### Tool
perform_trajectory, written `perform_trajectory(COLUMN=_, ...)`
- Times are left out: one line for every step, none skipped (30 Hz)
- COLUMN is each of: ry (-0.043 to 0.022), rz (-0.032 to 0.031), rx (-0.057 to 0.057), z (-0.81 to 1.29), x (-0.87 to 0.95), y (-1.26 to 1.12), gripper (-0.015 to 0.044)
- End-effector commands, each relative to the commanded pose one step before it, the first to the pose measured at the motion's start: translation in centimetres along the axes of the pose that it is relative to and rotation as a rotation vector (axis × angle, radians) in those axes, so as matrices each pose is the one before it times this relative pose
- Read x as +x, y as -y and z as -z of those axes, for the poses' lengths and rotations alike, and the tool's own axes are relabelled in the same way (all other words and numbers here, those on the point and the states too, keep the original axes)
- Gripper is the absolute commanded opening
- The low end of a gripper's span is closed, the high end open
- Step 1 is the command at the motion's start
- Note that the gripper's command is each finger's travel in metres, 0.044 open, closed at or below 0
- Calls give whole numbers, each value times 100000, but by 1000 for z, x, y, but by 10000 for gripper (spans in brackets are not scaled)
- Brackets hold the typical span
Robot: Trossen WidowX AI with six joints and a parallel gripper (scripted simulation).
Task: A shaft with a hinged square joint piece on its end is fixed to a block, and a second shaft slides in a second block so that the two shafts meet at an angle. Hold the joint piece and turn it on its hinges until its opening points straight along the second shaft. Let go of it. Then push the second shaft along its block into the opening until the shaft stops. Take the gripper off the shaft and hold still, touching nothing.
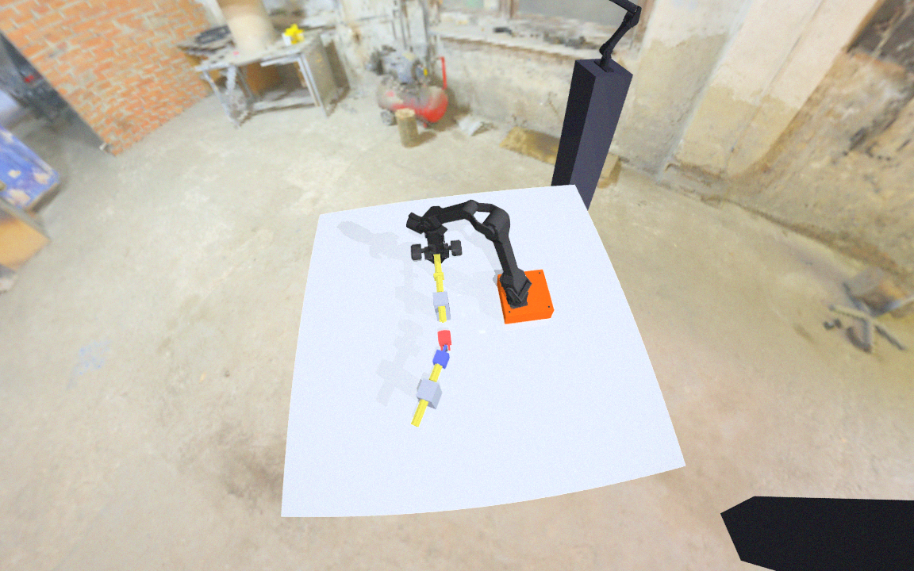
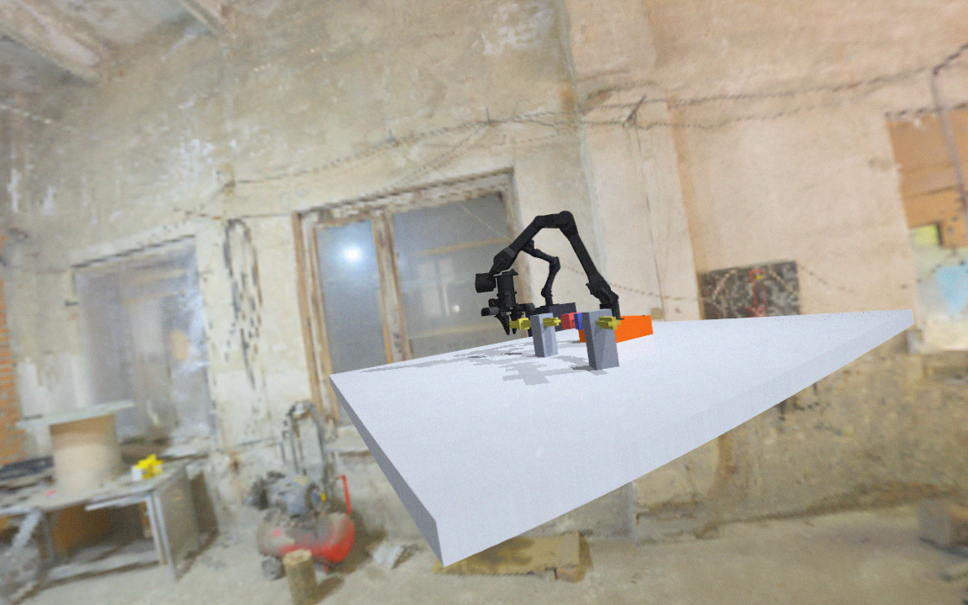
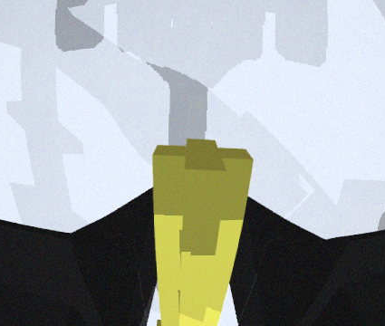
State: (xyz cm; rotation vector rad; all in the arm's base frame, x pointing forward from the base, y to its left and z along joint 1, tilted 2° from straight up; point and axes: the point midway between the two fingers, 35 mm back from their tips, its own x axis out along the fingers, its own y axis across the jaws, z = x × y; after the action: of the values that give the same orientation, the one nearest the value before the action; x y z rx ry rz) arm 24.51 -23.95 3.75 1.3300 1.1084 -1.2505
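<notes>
My gripper (image 1: 436, 258) (image 2: 507, 326) (image 3: 194, 192) is shut on the far end part of the yellow second shaft (image 1: 439, 282) (image 2: 521, 323) (image 3: 201, 190). This shaft passes through the second grey block (image 1: 440, 300) (image 2: 545, 343), and its near end stands a short gap away from the red joint piece (image 1: 443, 338) (image 2: 568, 321). The red piece looks roughly in line with this shaft; the inside of its opening is not visible. It is hinged to a blue part (image 1: 440, 358) on the yellow first shaft (image 1: 418, 414) (image 2: 607, 323), which slants through the first grey block (image 1: 428, 391) (image 2: 600, 350).
The arm's orange base (image 1: 528, 298) (image 2: 635, 328) stands on the white table (image 1: 552, 426) (image 2: 518, 451), to the right of the shafts in the top view. A dark pillar (image 1: 588, 128) with another thin black arm rises behind the table's far edge.
</notes>
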Motion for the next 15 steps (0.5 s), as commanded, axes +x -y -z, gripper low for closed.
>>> perform_trajectory(ry=-201, rz=3161, rx=176, z=68, x=62, y=36, gripper=67)
perform_trajectory(ry=23, rz=-319, rx=-20, z=-7, x=-8, y=-4, gripper=67)
perform_trajectory(ry=191, rz=-1719, rx=-137, z=-33, x=-58, y=-26, gripper=60)
perform_trajectory(ry=0, rz=0, rx=0, z=0, x=0, y=0, gripper=54)
perform_trajectory(ry=0, rz=0, rx=0, z=0, x=0, y=0, gripper=47)
perform_trajectory(ry=0, rz=0, rx=0, z=0, x=0, y=0, gripper=40)
perform_trajectory(ry=0, rz=0, rx=0, z=0, x=0, y=0, gripper=34)
perform_trajectory(ry=0, rz=0, rx=0, z=0, x=0, y=0, gripper=27)
perform_trajectory(ry=0, rz=0, rx=0, z=0, x=0, y=0, gripper=20)
perform_trajectory(ry=0, rz=0, rx=0, z=0, x=0, y=0, gripper=0)
perform_trajectory(ry=0, rz=0, rx=0, z=0, x=0, y=0, gripper=0)
perform_trajectory(ry=0, rz=0, rx=0, z=0, x=0, y=0, gripper=0)
perform_trajectory(ry=-8, rz=37, rx=3, z=25, x=1, y=-1, gripper=0)
perform_trajectory(ry=-16, rz=76, rx=7, z=51, x=2, y=-2, gripper=0)
perform_trajectory(ry=-22, rz=105, rx=9, z=71, x=2, y=-3, gripper=0)
